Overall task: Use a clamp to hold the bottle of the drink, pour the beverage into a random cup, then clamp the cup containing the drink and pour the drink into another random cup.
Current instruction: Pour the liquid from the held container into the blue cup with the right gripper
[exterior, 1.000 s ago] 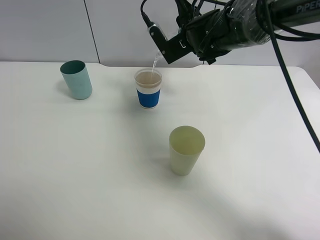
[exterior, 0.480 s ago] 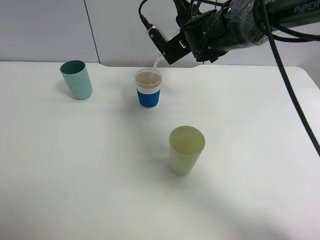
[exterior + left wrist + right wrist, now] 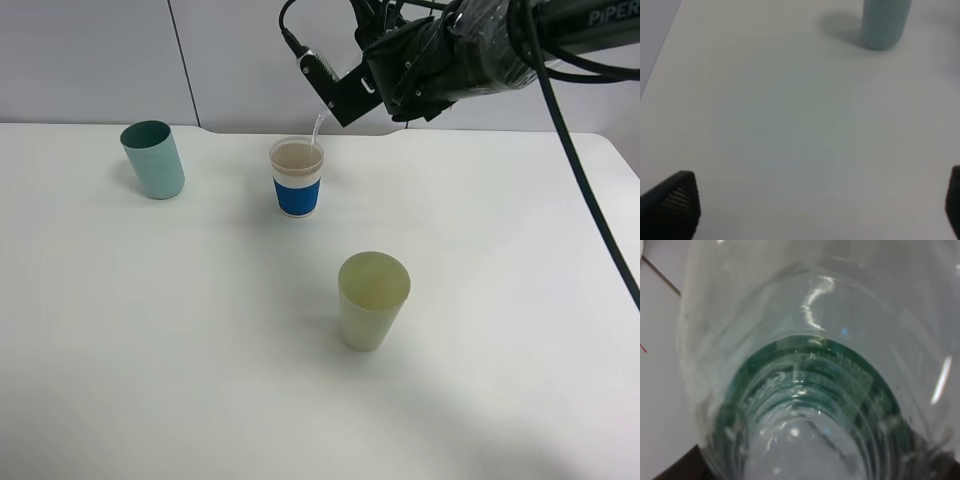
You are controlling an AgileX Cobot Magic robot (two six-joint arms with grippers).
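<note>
My right gripper (image 3: 340, 92) is shut on a clear bottle (image 3: 805, 390) with a green label, held tilted just above and behind the white cup with a blue sleeve (image 3: 297, 178). A thin stream (image 3: 317, 128) falls from the bottle into that cup, which holds brownish drink. The bottle fills the right wrist view and is mostly hidden by the gripper in the exterior view. A teal cup (image 3: 153, 158) stands at the far left and also shows in the left wrist view (image 3: 885, 22). A yellow-green cup (image 3: 372, 298) stands nearer the front. My left gripper (image 3: 810, 210) is open and empty over bare table.
The white table (image 3: 500, 300) runs to a wall at the back. My right arm and its black cables (image 3: 580, 150) hang over the table's back right. The three cups stand well apart from each other.
The right gripper with the bottle has risen slightly and shifted right. The poured stream has thinned. The cups have not moved.
</note>
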